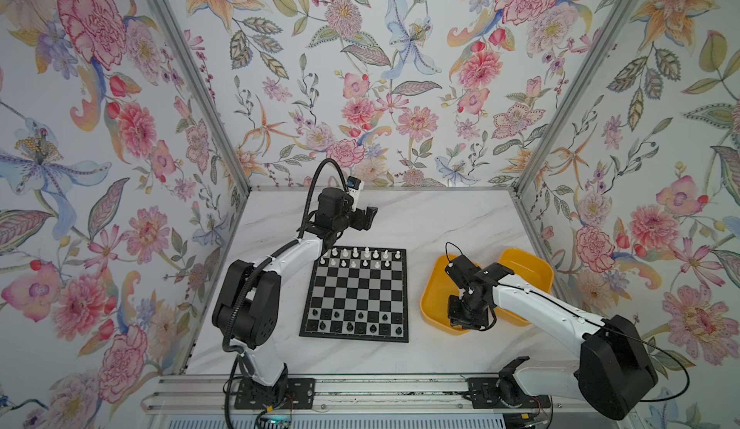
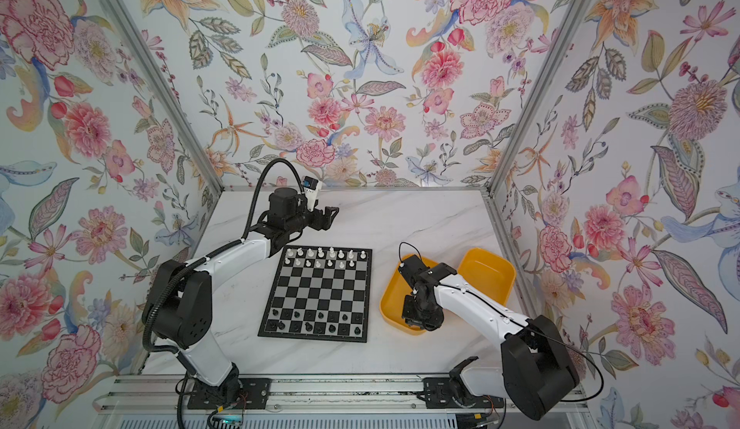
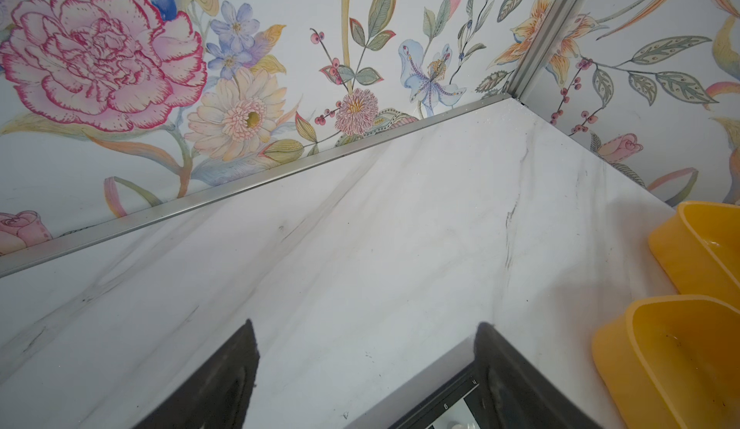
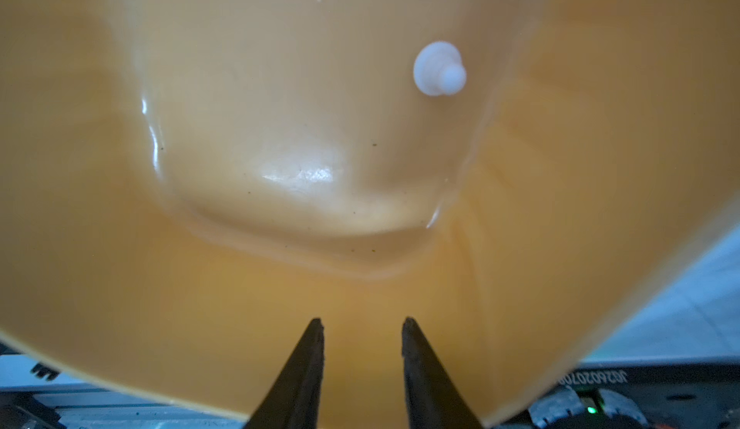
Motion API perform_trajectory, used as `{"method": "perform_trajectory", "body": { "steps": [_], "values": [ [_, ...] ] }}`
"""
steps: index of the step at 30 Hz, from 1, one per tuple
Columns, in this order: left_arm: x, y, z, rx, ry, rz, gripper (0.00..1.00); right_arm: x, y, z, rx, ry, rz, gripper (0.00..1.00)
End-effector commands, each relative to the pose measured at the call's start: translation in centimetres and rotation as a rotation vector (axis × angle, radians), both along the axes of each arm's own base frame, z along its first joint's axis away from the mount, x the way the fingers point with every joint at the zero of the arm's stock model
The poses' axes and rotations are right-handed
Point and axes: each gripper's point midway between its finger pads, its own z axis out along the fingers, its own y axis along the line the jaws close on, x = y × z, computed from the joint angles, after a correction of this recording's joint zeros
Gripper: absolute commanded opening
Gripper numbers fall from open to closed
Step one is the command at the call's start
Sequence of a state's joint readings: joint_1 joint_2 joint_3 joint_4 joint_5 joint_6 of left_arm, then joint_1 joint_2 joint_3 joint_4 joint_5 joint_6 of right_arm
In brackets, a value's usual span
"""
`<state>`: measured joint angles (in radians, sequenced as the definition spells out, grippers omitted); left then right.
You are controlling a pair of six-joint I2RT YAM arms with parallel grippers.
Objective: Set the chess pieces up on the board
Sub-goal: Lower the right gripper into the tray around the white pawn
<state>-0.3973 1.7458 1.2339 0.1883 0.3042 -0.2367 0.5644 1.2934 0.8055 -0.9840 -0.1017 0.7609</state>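
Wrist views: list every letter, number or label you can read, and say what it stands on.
"B" or "8", unsure which: on the black border of the board.
A second mark by that border's corner: too small to read.
Perhaps "2602070", blurred and cut off: on a black part beyond the yellow tub.
Nothing else legible.

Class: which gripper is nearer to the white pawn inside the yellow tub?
Right. The right gripper is down inside the yellow tub, the white pawn ahead of its parted tips. The left gripper hangs beyond the board's far corner, across the board from that tub.
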Motion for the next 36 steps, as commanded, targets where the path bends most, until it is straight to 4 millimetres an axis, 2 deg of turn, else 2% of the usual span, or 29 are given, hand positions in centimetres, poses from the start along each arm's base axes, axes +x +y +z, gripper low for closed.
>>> {"method": "perform_trajectory", "body": {
  "steps": [1, 5, 8, 12, 17, 19, 22, 27, 36],
  "values": [
    [0.1, 0.4, 0.9, -0.025, -0.017, 0.015, 0.86, -2.1, -1.2, 0.1, -0.035, 0.052, -0.020, 0.35],
    [0.0, 0.4, 1.0, -0.027, -0.019, 0.019, 0.86, -2.7, -2.1, 0.6, -0.053, 0.038, -0.022, 0.37],
    [0.0, 0.4, 1.0, -0.025, -0.025, 0.024, 0.86, -1.7, -2.5, 1.8, -0.059, -0.015, -0.018, 0.43],
    [-0.1, 0.4, 1.1, -0.030, -0.029, 0.029, 0.86, 1.0, -3.0, 3.1, -0.071, -0.069, -0.014, 0.44],
    [-0.1, 0.6, 1.2, -0.031, -0.035, 0.039, 0.86, 4.5, -2.7, 3.4, -0.092, -0.094, 0.034, 0.38],
    [-0.1, 0.6, 1.3, -0.032, -0.037, 0.042, 0.86, 5.7, -2.7, 3.2, -0.102, -0.097, 0.038, 0.36],
    [-0.1, 0.7, 1.4, -0.034, -0.038, 0.044, 0.86, 6.4, -3.0, 2.6, -0.118, -0.079, 0.035, 0.34],
    [-0.2, 0.8, 1.2, -0.028, -0.033, 0.050, 0.86, 6.5, -3.8, 1.4, -0.124, -0.056, 0.012, 0.31],
    [0.0, 0.8, 1.2, -0.012, -0.030, 0.053, 0.86, 6.5, -3.6, -0.7, -0.095, -0.033, -0.002, 0.29]
  ]
}}
